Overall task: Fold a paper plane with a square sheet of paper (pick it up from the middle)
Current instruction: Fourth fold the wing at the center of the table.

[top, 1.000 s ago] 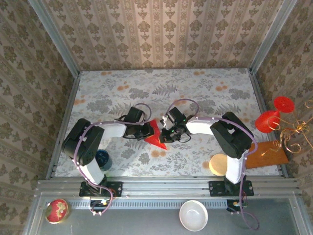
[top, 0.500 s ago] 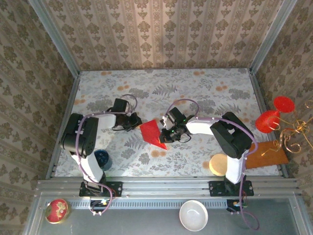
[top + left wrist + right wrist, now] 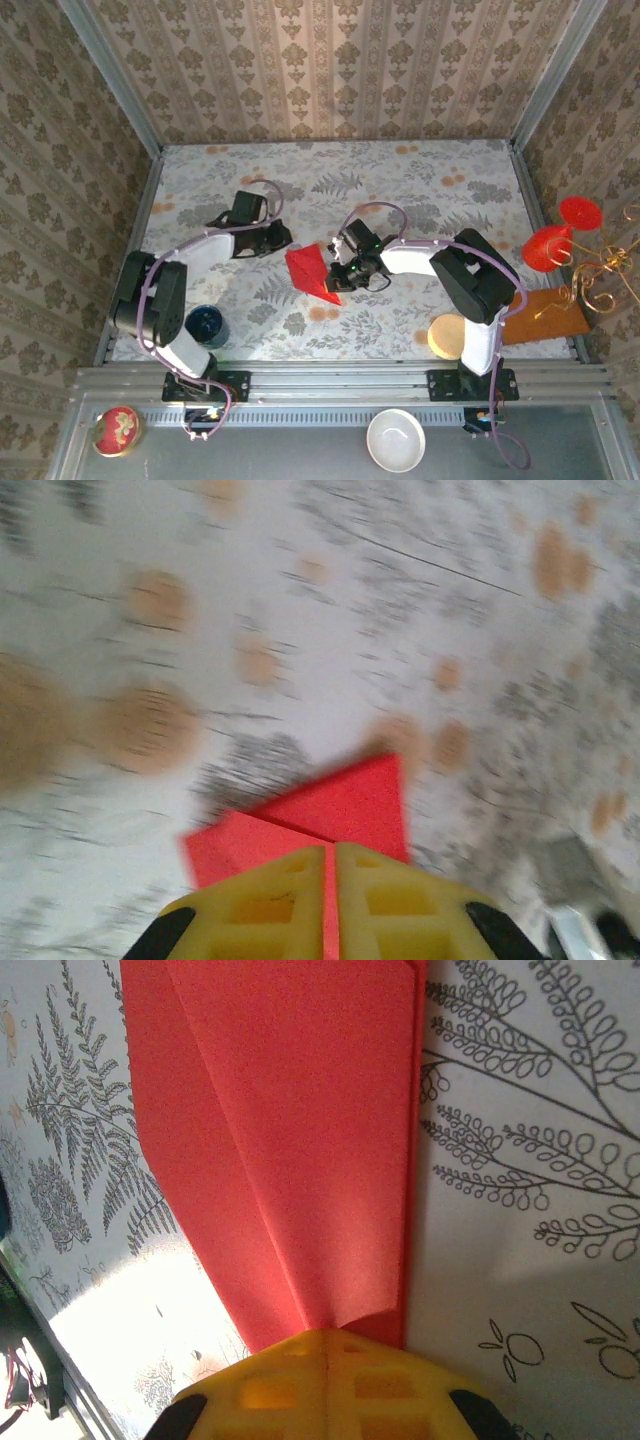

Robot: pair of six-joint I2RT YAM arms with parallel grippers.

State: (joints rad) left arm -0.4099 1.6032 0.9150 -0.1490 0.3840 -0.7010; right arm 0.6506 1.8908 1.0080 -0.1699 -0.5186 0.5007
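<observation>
Jaws of the right gripper [image 3: 325,1342] are pinched shut on the narrow end of the sheet of paper [image 3: 300,1140]. The sheet is partly folded, and its creased layers fan out ahead of them and rest on the table [image 3: 430,200]. That grip probably anchors the folds in place. Jaws of the left gripper [image 3: 330,852] stand at a thin slit and seem to hold nothing. The red paper lies just beyond their tips, so this arm is likely standing off before pressing the next crease.
</observation>
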